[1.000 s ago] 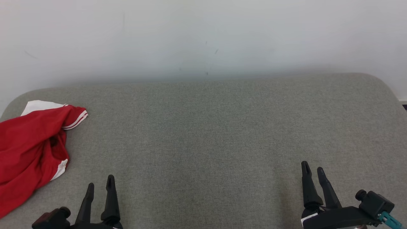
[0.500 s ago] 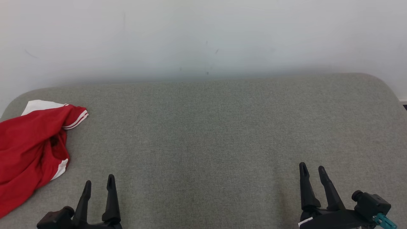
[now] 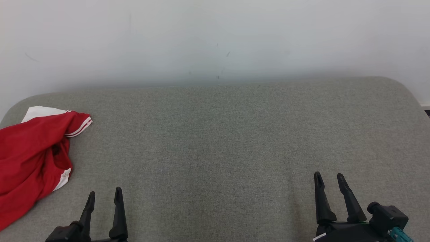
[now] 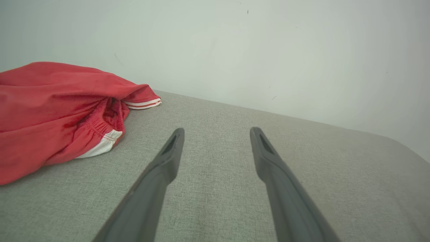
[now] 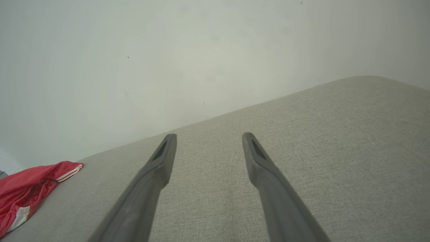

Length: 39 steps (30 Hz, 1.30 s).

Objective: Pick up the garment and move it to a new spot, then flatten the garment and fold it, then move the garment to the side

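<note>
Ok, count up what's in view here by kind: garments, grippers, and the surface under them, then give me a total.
Garments: 1, the red garment, crumpled at the left end.
Grippers: 2, the left gripper and the right gripper, both open and empty.
Surfaces: 1, the grey cushion.
Total: 4.

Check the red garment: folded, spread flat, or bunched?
Bunched. The red garment lies crumpled, fabric heaped in loose wrinkles, one striped cuff poking out.
</note>
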Tool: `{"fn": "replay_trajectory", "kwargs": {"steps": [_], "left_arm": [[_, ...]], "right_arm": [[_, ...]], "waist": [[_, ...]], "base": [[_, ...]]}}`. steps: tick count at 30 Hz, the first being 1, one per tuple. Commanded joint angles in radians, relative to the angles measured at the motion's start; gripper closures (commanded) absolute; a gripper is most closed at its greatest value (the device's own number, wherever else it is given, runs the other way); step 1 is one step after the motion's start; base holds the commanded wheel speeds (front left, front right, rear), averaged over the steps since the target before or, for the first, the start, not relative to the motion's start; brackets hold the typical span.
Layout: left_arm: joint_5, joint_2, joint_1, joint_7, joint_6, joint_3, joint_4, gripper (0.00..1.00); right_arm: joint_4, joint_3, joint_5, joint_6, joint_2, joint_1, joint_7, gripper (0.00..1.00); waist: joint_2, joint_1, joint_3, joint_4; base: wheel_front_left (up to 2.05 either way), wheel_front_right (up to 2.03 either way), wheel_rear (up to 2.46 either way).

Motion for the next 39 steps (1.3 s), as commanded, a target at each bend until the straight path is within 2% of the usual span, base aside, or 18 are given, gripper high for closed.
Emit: {"fn": "replay_trajectory", "kwargs": {"steps": [1,13,35,39], "left_arm": [[0.022,0.001,-0.001,-0.008,-0.003,0.003,-0.009,0.0],[0.131,-0.005,0.011,-0.034,0.009,0.001,0.007,0.0],[0.265,-0.008,-0.01,-0.074,-0.018,0.017,0.115,0.0],[0.25,-0.009,-0.017,-0.072,-0.021,0.019,0.137,0.0]], "right_arm": [[-0.009,0.001,-0.024,-0.001,0.0,0.005,-0.008,0.0],[-0.008,-0.005,-0.13,-0.002,0.0,0.015,-0.033,0.0],[0.051,-0.009,-0.28,-0.002,0.0,0.007,-0.073,0.0],[0.058,-0.01,-0.276,-0.002,0.0,0.003,-0.071,0.0]], "waist": [[-0.0001,0.0,0.0,0.0],[-0.0001,0.0,-0.009,0.001],[-0.0001,0.0,-0.014,-0.001],[-0.0001,0.0,-0.015,-0.001]], "base": [[0.0,0.0,0.0],[0.0,0.0,0.0],[0.0,0.0,0.0],[0.0,0.0,0.0]]}}
